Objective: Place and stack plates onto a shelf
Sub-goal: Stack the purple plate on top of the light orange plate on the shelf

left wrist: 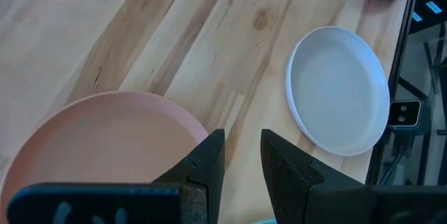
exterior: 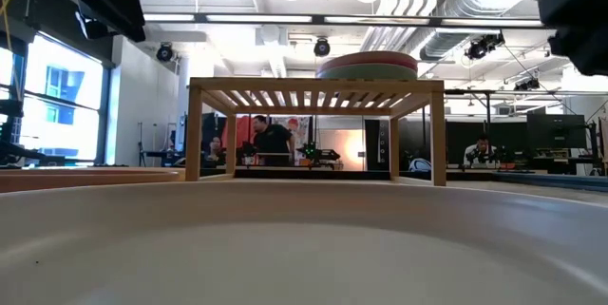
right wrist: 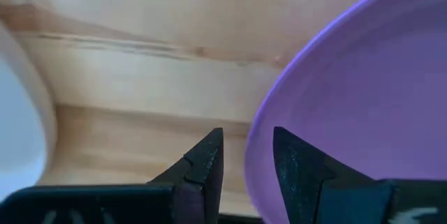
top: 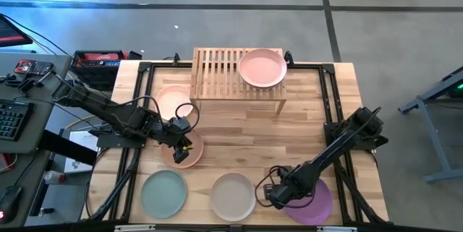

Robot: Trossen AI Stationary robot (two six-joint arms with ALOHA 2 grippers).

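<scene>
A: Where is the left tool [top: 185,142] just now?

B: Well above the near-right rim of the peach plate [top: 185,152], its fingers [left wrist: 207,160] a narrow gap apart. From its wrist I can tell they do not pinch it.

A: And the right tool [top: 272,194]?

B: At the left edge of the purple plate [top: 315,202], front right of the desk [top: 239,138]. Its fingers [right wrist: 202,165] also stand slightly apart, straddling the purple rim, touching or nearly so.

A: What lies around them?

B: A beige plate [top: 232,196] sits just left of the right tool, and a mint plate [top: 163,191] further left along the front edge. A pale pink plate [top: 172,100] lies behind the peach one, by the left arm.

A: The shelf?

B: The wooden shelf [top: 217,73] stands at the back middle of the desk. A pink stack [top: 262,68] rests on its right half; the left half is bare slats. From desk height the stack [exterior: 367,65] looks like more than one plate
</scene>
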